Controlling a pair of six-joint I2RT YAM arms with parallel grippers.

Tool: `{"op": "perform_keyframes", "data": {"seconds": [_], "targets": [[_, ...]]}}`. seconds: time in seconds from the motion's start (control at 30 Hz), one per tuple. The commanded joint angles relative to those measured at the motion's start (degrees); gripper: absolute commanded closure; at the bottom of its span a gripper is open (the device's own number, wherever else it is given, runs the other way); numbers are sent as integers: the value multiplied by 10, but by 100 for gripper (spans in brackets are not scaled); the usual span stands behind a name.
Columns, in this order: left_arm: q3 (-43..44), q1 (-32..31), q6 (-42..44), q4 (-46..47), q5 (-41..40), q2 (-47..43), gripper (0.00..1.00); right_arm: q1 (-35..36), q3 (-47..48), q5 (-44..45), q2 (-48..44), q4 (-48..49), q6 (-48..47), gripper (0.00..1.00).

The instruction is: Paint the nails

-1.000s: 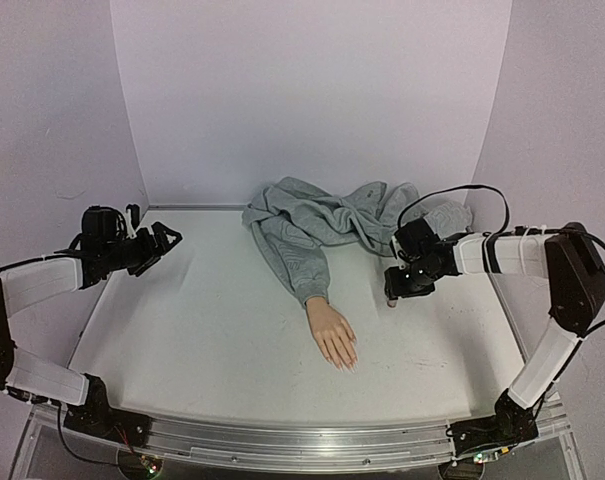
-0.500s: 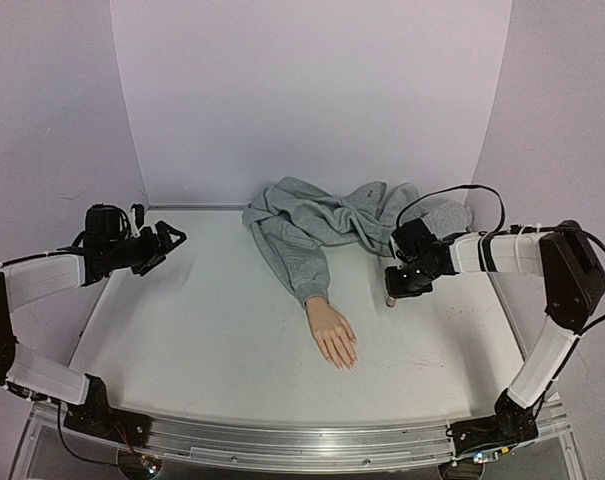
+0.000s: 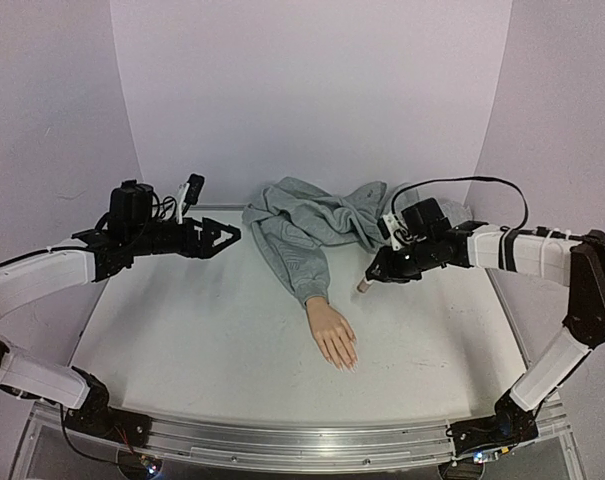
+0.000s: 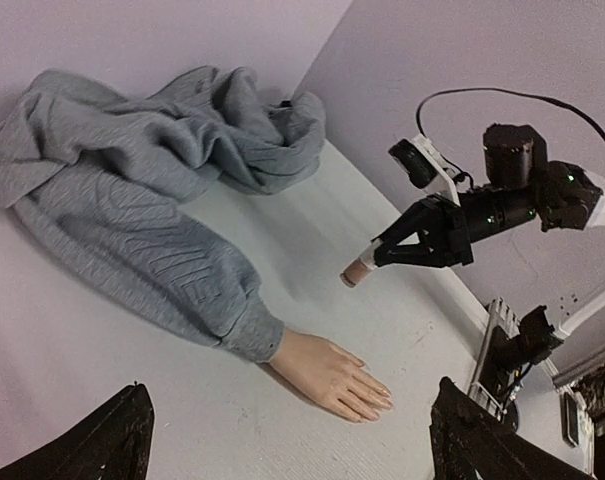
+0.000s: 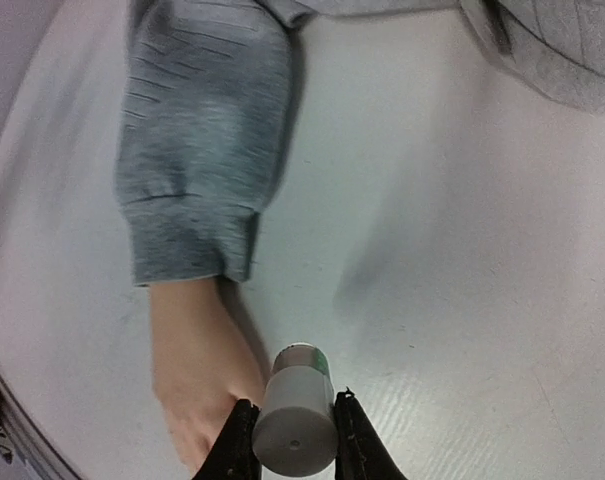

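Note:
The flesh-coloured mannequin hand (image 3: 332,334) lies flat mid-table, fingers toward the front, and its pale nails (image 3: 348,362) are just visible. It also shows in the left wrist view (image 4: 330,370) and blurred in the right wrist view (image 5: 194,380). A grey sweatshirt sleeve (image 3: 302,268) covers its wrist. My right gripper (image 3: 375,276) is shut on a small whitish bottle (image 3: 365,285) with a brownish end, held tilted above the table to the right of the sleeve (image 5: 294,420). My left gripper (image 3: 224,238) is open and empty, in the air at back left, pointing toward the hand.
The bunched grey sweatshirt (image 3: 332,215) lies at the back centre against the wall. White walls close in the table at the back and both sides. The right arm's cable (image 3: 462,185) loops above its wrist.
My left arm has swung right and forward toward the table's middle. My right gripper has lifted the bottle and carried it left, toward the sleeve.

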Motion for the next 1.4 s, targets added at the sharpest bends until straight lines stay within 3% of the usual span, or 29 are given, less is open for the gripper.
{"op": "perform_keyframes", "data": {"seconds": [0.0,0.13,0.23,0.5,0.67,0.93,1.37], "targets": [[66,-27,115,10,63,-5,3,27,35,-103,-57,56,34,100],[109,-71,202,-43,74,25,8,69,68,-107,-53,67,36,100],[93,-104,278,-57,75,26,10,102,95,-108,-39,71,37,100],[5,-169,427,-57,-37,-17,13,190,181,-124,30,98,65,100],[-6,-182,463,-57,-67,-25,19,235,230,-111,68,111,68,100],[-11,-184,477,-57,-89,-29,39,247,222,-104,67,138,81,100],[-7,-185,482,-58,-112,-27,54,247,222,-92,58,139,86,100]]}}
